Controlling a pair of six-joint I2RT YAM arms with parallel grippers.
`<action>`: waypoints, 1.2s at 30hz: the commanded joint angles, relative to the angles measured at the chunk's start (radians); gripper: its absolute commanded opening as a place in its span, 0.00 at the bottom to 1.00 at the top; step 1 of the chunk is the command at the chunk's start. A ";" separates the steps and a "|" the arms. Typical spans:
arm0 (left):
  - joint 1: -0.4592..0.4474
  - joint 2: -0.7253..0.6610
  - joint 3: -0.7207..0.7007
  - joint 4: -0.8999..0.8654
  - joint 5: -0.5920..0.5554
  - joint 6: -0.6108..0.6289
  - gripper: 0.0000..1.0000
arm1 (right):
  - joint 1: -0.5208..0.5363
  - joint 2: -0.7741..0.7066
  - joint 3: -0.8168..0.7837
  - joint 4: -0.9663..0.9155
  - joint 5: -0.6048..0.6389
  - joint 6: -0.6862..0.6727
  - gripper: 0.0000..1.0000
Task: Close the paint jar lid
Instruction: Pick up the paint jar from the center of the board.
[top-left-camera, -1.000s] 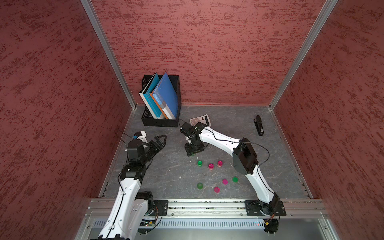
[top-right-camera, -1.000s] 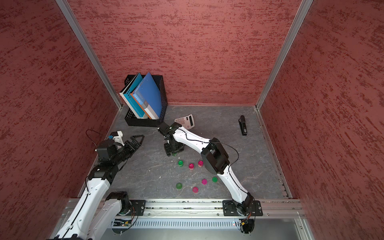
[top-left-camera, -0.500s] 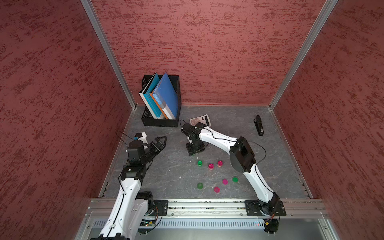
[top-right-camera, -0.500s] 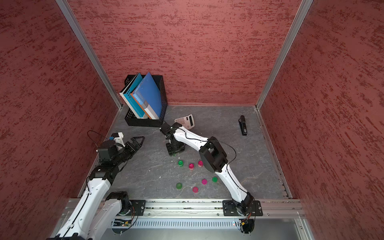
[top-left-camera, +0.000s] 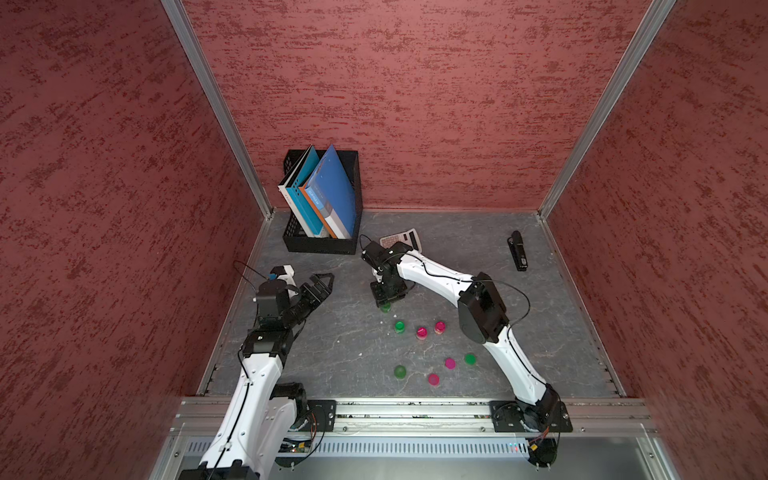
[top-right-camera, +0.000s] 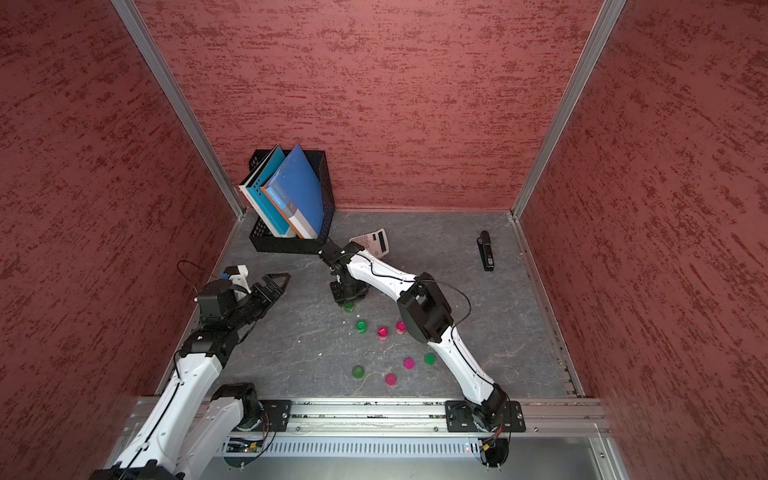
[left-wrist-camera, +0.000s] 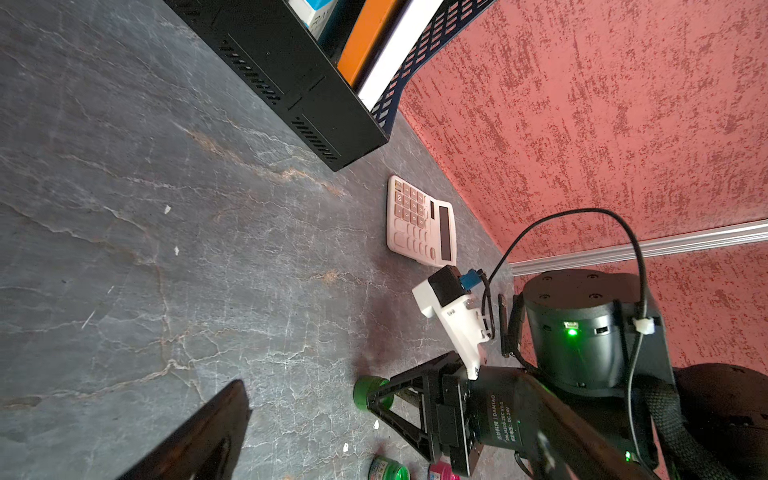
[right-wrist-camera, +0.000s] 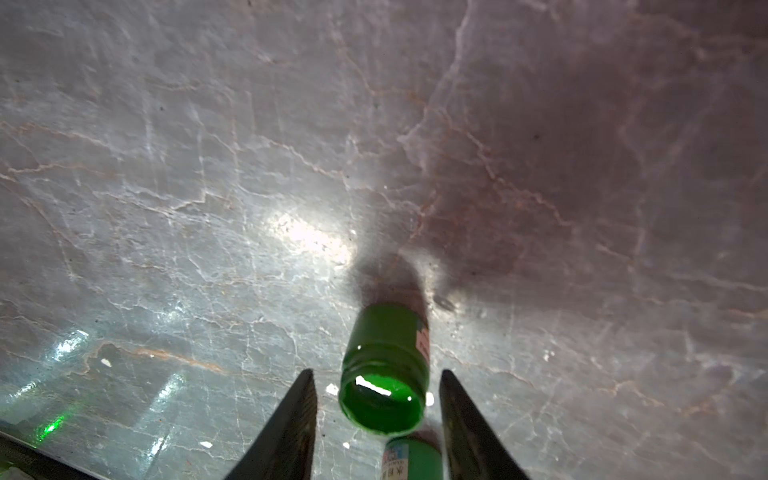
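A small green paint jar (top-left-camera: 385, 307) (top-right-camera: 348, 308) stands with its mouth uncovered on the grey table, left of the other jars. My right gripper (top-left-camera: 386, 300) points down over it. In the right wrist view the green paint jar (right-wrist-camera: 384, 386) sits between the two black fingers (right-wrist-camera: 293, 419), with a narrow gap on each side; the gripper is open. Green and pink lids (top-left-camera: 400, 372) lie loose nearer the front rail. My left gripper (top-left-camera: 321, 286) hovers open and empty at the left, away from the jars.
Three more jars (top-left-camera: 422, 332), one green and two pink, stand in a row just right of the gripped-around jar. A black file holder with books (top-left-camera: 322, 208), a pink calculator (top-left-camera: 399, 239) and a black stapler (top-left-camera: 517, 251) lie toward the back wall.
The right gripper's fingers have narrowed around the green jar and its elbow has swung slightly left. The left arm has barely moved.
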 joint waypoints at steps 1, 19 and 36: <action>0.010 0.002 -0.005 0.020 0.015 0.027 1.00 | -0.005 0.034 0.027 -0.017 -0.016 -0.011 0.43; 0.014 0.004 -0.014 0.026 0.018 0.024 1.00 | -0.005 0.027 0.027 -0.055 0.003 -0.013 0.34; 0.014 0.017 -0.034 0.085 0.060 0.061 1.00 | -0.015 -0.043 0.036 -0.063 0.007 -0.022 0.26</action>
